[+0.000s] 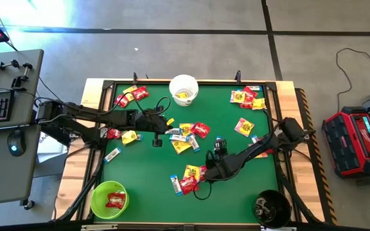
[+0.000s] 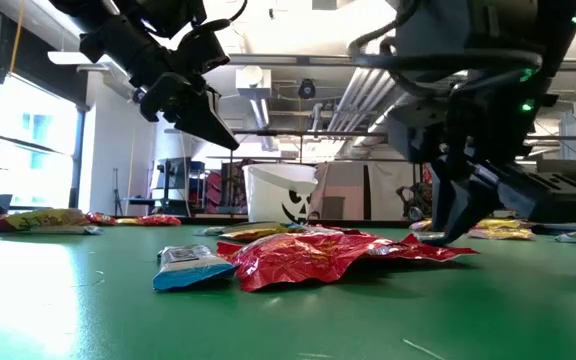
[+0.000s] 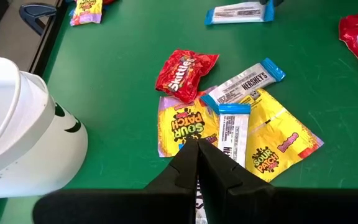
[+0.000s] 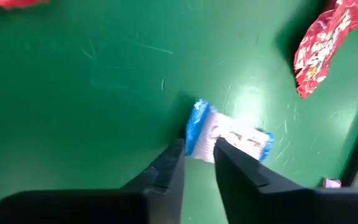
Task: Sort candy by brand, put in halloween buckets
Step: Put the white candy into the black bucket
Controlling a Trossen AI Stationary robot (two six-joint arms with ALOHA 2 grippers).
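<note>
While the left arm (image 1: pixel 108 119) waits, right fingers (image 4: pixel 197 163) straddle a bar (image 4: pixel 229 138).

3 buckets (image 1: pixel 184 89): white, green, black; 2 arms (image 1: pixel 101 119); candy uncountable.

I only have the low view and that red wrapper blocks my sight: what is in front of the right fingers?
Observer: A white-and-blue bar. Its blue end sits at the gap between the right fingers, which stand slightly apart.
Operator: Where have red packets gone so far?
Observer: Into the green bucket, at a table corner on the left arm's side; red packets lie inside.
Operator: And the white bucket?
Observer: The white bucket holds yellow packets.
</note>
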